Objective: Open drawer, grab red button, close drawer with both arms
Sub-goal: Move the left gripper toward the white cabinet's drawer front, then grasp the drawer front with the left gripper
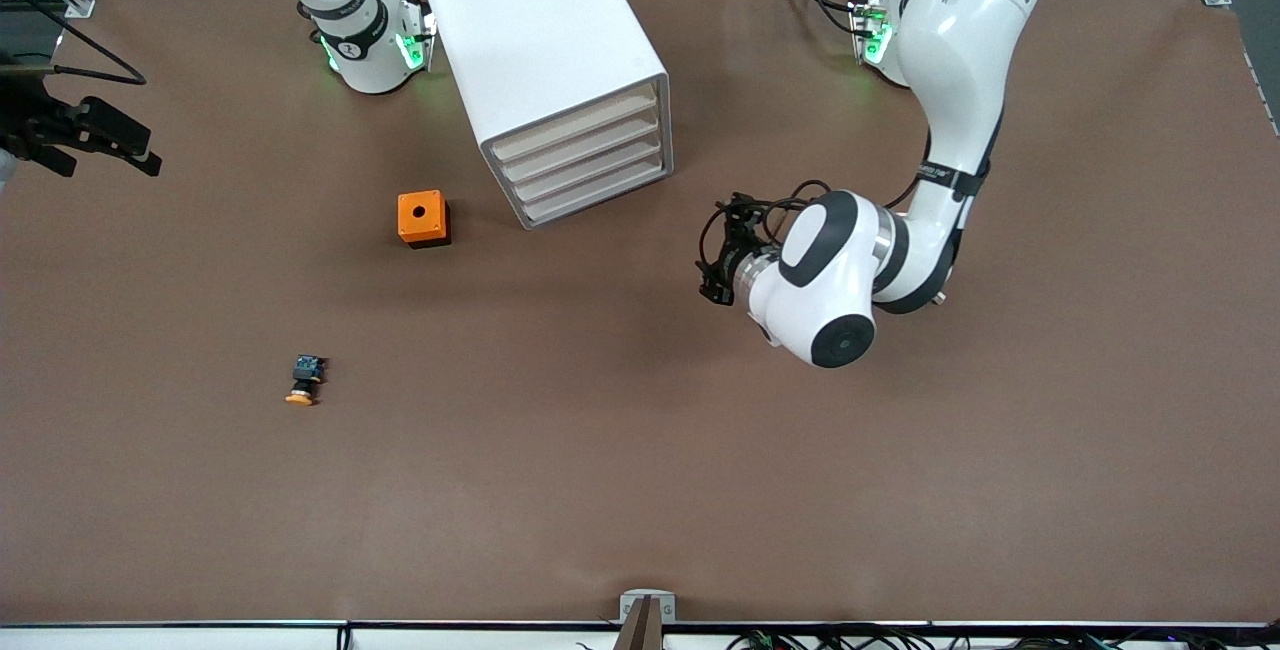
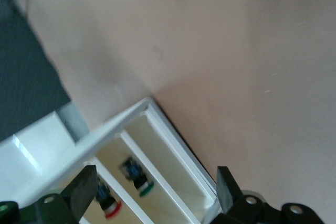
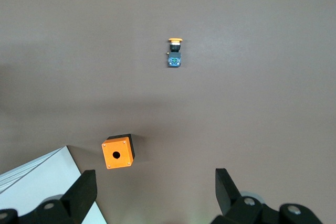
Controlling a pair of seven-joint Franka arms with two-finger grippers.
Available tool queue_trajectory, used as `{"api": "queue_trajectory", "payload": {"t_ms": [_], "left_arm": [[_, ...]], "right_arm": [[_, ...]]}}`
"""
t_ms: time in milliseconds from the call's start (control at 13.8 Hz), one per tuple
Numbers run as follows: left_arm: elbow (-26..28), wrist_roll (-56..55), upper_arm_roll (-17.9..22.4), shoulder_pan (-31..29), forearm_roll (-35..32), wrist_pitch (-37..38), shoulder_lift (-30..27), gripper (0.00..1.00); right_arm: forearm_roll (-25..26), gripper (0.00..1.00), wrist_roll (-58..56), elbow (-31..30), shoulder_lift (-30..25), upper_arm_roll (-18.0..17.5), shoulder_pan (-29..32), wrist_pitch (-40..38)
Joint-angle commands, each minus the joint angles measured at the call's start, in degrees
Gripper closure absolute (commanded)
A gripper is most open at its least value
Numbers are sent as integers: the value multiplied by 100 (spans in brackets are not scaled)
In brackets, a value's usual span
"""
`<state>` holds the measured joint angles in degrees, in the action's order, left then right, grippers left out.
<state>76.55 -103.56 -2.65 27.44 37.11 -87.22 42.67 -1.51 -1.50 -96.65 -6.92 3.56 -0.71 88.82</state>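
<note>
Four shut drawers (image 1: 585, 165) front the white cabinet (image 1: 540, 30). Left gripper (image 1: 712, 270) hovers before them, fingers spread. Right gripper (image 3: 152, 182), likewise open, hangs high above the table, off to one side of the orange cube (image 1: 422, 217). Red button (image 2: 110, 208) lies inside one drawer.

Almost no text can be read. On the black band around the forearm of the left arm (image 1: 950, 175), small white lettering is seen, but the letters cannot be made out. On the black ring at the base of the right arm (image 1: 350, 45), a small round white mark is seen, and it cannot be read either. No label, brand or number is seen on the cabinet (image 1: 545, 50), the orange cube (image 1: 421, 216) or the orange-capped button (image 1: 305, 381).
</note>
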Motion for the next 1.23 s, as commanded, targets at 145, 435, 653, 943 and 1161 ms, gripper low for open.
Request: {"api": "queue_trajectory", "payload": {"t_ms": [145,435,653,943,1161], "left_arm": [[-228,-1331,-139,87,919,222,531,1],[-228,-2238,-289,78,1683,486,874,5],[-211,-2441,-376,86,2010,548,1015,28],[-167,-2450,-508,218,2090,960,1174,41],[-79,-2476,-508,376,2090,1250,1218,41]], "right_arm": [[2,0,-44,-82,-117,-22,18,-22],[10,0,-44,-82,-117,-22,18,-22],[19,0,-44,-82,-108,-22,18,-22],[28,0,-44,-82,-108,-22,27,-22],[46,0,-44,-82,-108,-14,27,-22]]}}
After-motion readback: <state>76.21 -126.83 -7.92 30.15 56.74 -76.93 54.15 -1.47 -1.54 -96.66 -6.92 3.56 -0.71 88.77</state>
